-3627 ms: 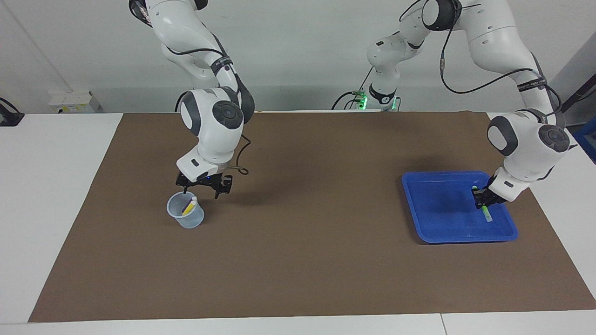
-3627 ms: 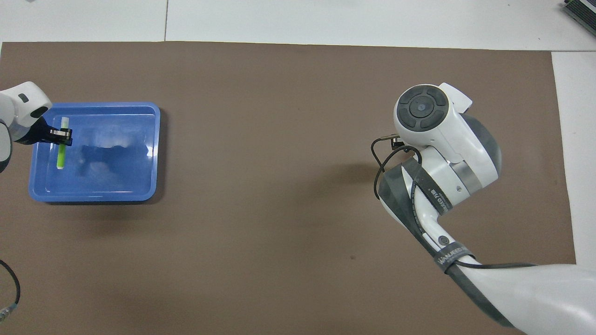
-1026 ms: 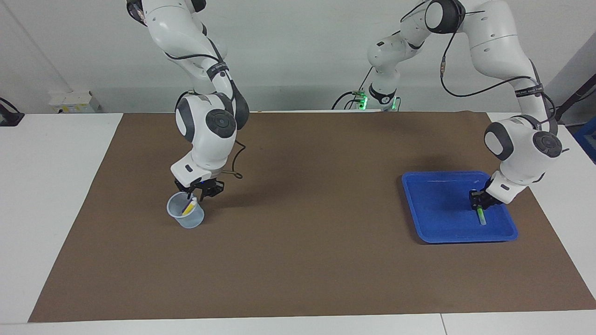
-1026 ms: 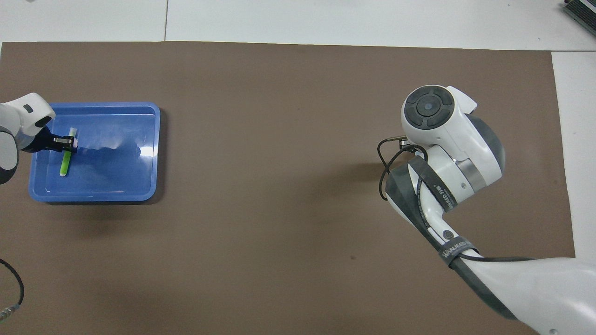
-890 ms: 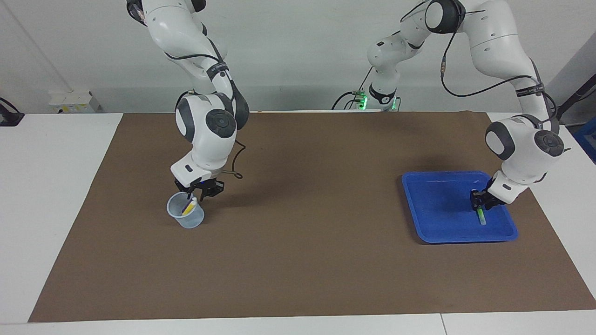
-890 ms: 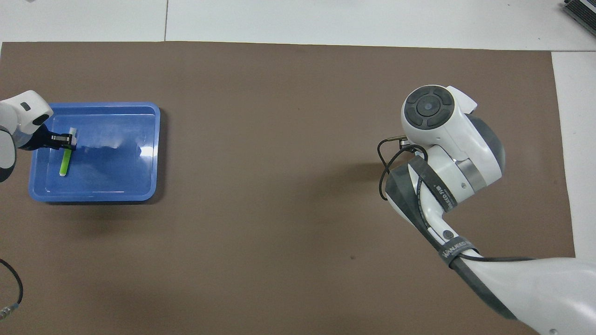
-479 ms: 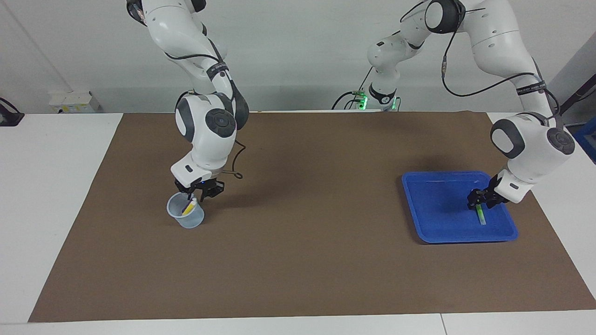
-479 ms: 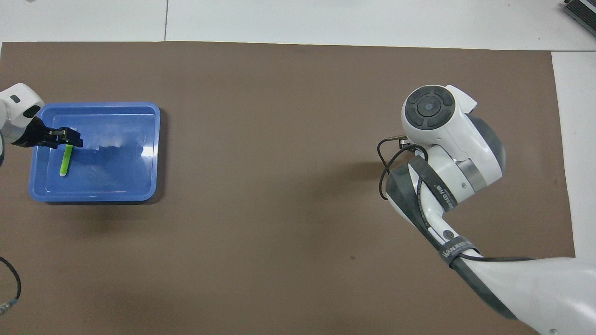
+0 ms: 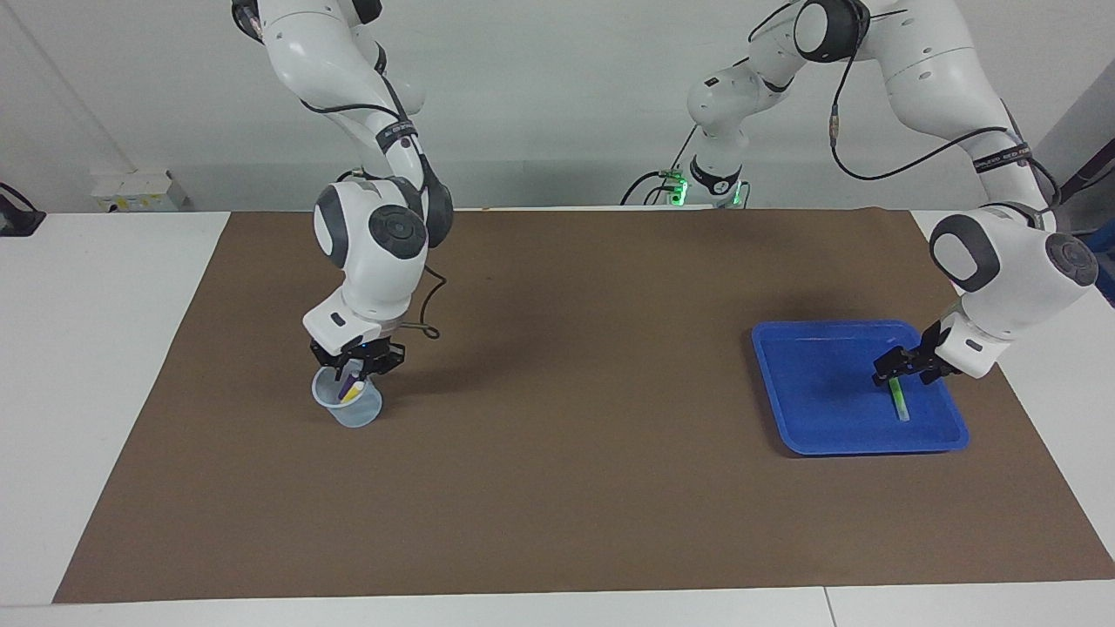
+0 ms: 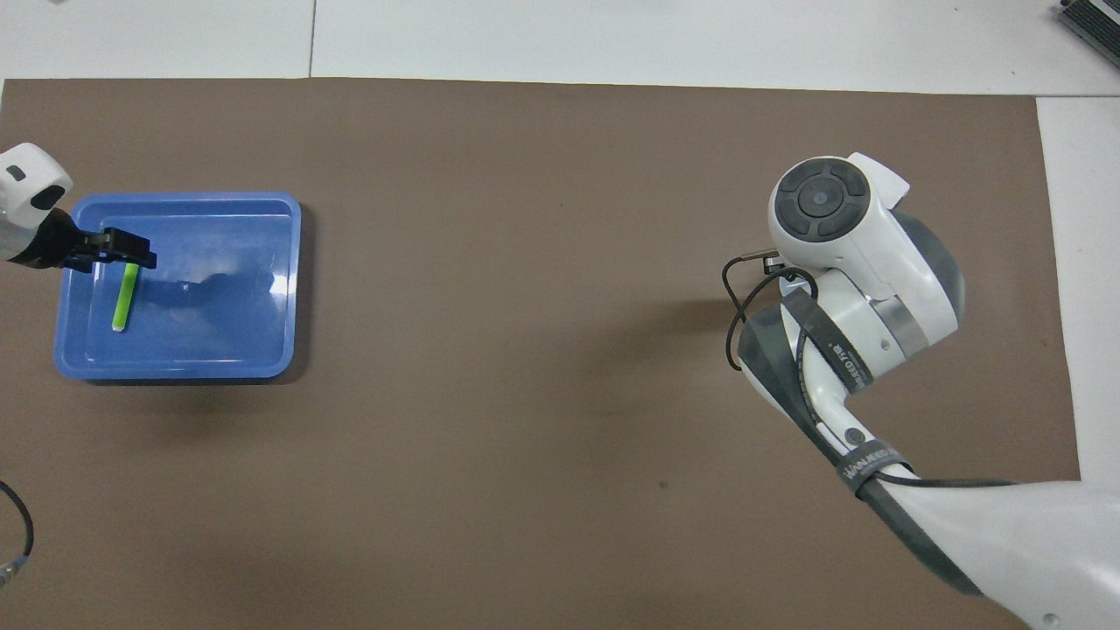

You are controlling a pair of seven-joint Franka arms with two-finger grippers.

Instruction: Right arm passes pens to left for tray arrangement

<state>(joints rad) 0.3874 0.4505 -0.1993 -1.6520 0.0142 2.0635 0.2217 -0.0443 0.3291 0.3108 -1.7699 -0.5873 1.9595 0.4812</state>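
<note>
A bright green pen (image 9: 898, 405) (image 10: 123, 299) lies flat in the blue tray (image 9: 810, 396) (image 10: 219, 337) at the left arm's end of the table. My left gripper (image 9: 902, 374) (image 10: 131, 249) hangs open just above the pen's end that is farther from the robots, with nothing in it. At the right arm's end, a purple pen (image 9: 348, 380) and a yellow pen (image 9: 353, 394) stand in a translucent cup (image 9: 353, 411). My right gripper (image 9: 353, 364) is down at the cup's mouth, right over the pens' tops. In the overhead view the right arm hides the cup and its gripper.
A brown mat (image 9: 557, 488) covers the table's middle, with white tabletop (image 9: 96, 348) around it. A black cable loop (image 9: 427, 329) hangs beside the right wrist. A small white box (image 9: 131, 190) sits by the wall at the right arm's end.
The left gripper has opened, let go of the green pen and lifted off it; the pen stays in the tray. The right gripper has shifted over the cup's mouth onto the pens.
</note>
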